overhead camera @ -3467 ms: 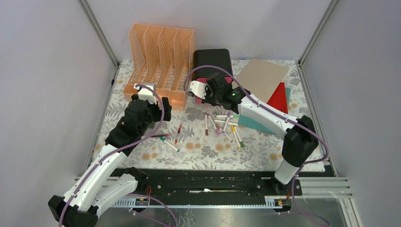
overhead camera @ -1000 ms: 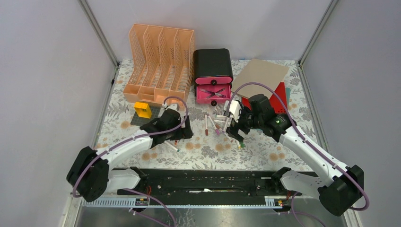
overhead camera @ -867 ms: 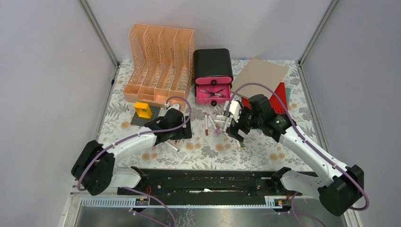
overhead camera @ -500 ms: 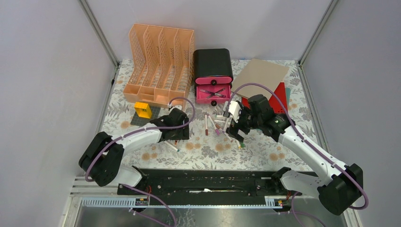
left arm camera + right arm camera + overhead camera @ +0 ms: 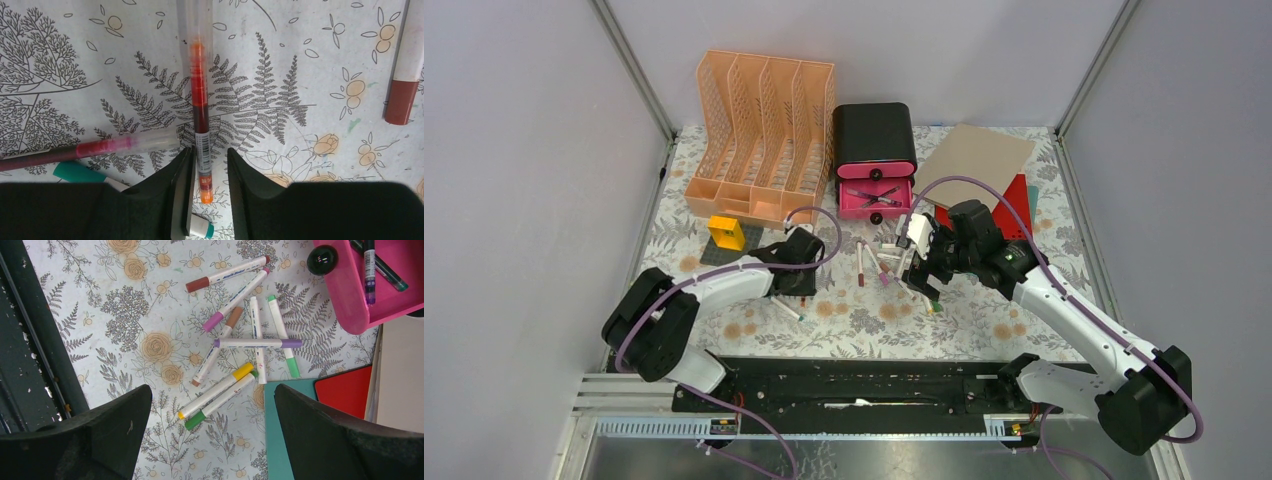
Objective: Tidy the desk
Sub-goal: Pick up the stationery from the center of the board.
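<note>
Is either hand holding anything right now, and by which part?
Nothing is gripped yet. The left hand straddles the labelled end of the orange-red pen, with a gap showing beside it. The right hand hangs open above the markers.

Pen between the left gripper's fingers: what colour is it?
The pen has a clear barrel, orange-red inside; left wrist view shows it best.

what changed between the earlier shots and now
The left claw left the orange file rack, swung down to the near pens, and its jaws have narrowed around an orange-red pen without pinching it yet. The right claw pulled back from the drawer box and now hovers wide open over the marker pile. The rack, the box, the papers and the pile stayed put.
</note>
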Controlling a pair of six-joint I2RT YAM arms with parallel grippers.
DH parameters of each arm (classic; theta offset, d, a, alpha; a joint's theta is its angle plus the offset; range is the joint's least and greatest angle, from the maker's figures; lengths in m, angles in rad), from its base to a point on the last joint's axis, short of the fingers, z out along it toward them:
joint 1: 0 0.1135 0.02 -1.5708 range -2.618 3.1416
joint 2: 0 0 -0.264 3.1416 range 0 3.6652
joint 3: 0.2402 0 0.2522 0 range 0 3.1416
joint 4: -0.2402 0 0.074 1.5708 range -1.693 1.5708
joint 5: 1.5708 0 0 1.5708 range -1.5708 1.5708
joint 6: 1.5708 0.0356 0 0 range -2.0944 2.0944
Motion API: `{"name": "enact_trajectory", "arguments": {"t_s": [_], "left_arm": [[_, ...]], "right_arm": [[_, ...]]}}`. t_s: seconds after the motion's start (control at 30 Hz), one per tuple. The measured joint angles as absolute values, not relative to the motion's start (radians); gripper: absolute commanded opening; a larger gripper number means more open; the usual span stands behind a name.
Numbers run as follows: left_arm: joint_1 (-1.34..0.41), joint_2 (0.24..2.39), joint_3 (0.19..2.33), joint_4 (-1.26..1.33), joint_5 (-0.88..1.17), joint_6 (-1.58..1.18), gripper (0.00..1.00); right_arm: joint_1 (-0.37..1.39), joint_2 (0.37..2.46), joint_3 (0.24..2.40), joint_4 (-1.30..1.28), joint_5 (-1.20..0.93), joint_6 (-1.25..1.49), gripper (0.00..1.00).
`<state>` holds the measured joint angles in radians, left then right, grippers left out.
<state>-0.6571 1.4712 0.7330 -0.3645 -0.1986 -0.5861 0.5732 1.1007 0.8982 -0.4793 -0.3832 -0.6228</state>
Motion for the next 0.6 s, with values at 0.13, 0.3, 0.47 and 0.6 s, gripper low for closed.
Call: {"name": "enact_trajectory", "arguments": {"t_s": [0.13,0.3,0.47,0.6], "left_arm": [[-0.657,1.486,0.744,-0.364,-0.201,-0.580,0.22],[-0.659,1.500,0.757,-0.364,-0.202,-0.575,0.07],[-0.672,1.501,0.759,-0.364,-0.202,-0.573,0.01],[-0.688,1.482,0.759,-0.364,-0.188,-0.573,0.00]], "right_arm": [[0.573,1.101,0.898,-0.479,-0.383,-0.623,1.00],[0.573,1.101,0.898,-0.480,-0.383,-0.623,1.00],[0.573,1.101,0.898,-0.480,-0.385,-0.623,1.00],[0.573,1.101,0.898,-0.480,-0.389,-0.623,1.00]]}}
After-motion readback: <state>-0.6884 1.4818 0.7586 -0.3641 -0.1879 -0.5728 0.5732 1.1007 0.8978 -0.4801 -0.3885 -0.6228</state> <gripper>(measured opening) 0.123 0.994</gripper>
